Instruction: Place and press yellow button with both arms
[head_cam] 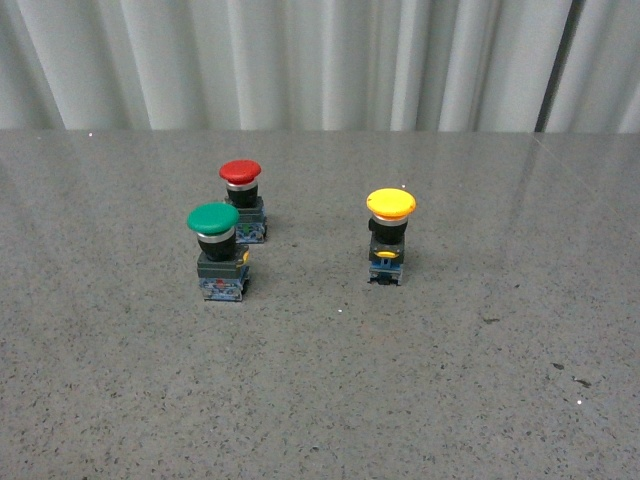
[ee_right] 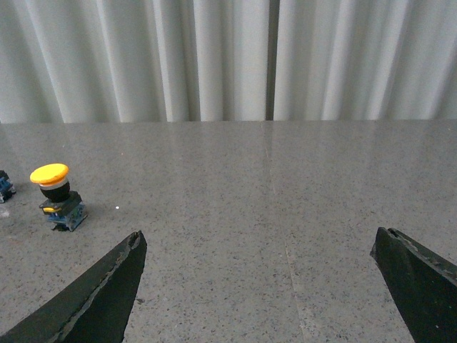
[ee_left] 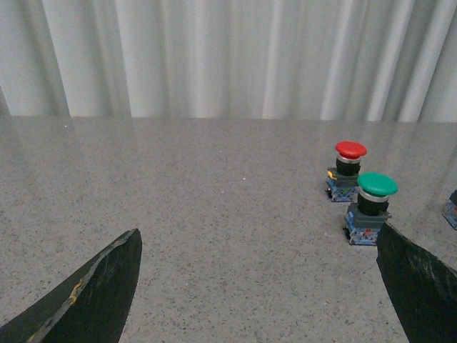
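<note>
The yellow button [head_cam: 390,238] stands upright on the grey table, right of centre in the front view, with a wide yellow cap, black neck and dark base. It also shows in the right wrist view [ee_right: 55,196], far off to one side of the jaws. Neither arm shows in the front view. My left gripper [ee_left: 258,241] is open and empty above bare table; its fingers [ee_left: 100,293] are spread wide. My right gripper [ee_right: 258,241] is open and empty, with fingers [ee_right: 100,300] wide apart over bare table.
A green-capped button [head_cam: 218,250] and a red-capped button [head_cam: 243,200] stand close together left of the yellow one. In the left wrist view the green one [ee_left: 371,207] sits near one finger, the red one [ee_left: 348,170] behind it. Pale curtains [head_cam: 320,60] hang behind the table.
</note>
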{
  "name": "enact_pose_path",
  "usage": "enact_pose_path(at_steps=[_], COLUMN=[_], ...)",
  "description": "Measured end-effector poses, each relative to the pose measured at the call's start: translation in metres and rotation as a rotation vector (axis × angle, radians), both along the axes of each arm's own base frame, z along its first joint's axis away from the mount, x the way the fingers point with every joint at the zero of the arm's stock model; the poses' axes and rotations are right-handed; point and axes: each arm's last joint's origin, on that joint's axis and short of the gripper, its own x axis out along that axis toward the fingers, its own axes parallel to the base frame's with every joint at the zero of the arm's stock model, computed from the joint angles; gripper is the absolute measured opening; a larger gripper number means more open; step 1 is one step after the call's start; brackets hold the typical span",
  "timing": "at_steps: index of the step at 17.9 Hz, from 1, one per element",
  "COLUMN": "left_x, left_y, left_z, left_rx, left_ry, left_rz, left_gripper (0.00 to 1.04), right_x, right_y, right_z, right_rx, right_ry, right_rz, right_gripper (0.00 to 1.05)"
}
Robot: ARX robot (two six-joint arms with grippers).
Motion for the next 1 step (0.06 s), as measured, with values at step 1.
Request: enact_pose_path(at_steps=[1], left_x=[0.0], left_y=[0.0], left_z=[0.0], left_rx=[0.0], left_ry=[0.0], left_rz=[0.0], left_gripper=[0.98], right_x=[0.0], right_y=[0.0], right_z=[0.0], right_rx=[0.0], right_ry=[0.0], right_rz=[0.0], right_gripper=[0.98])
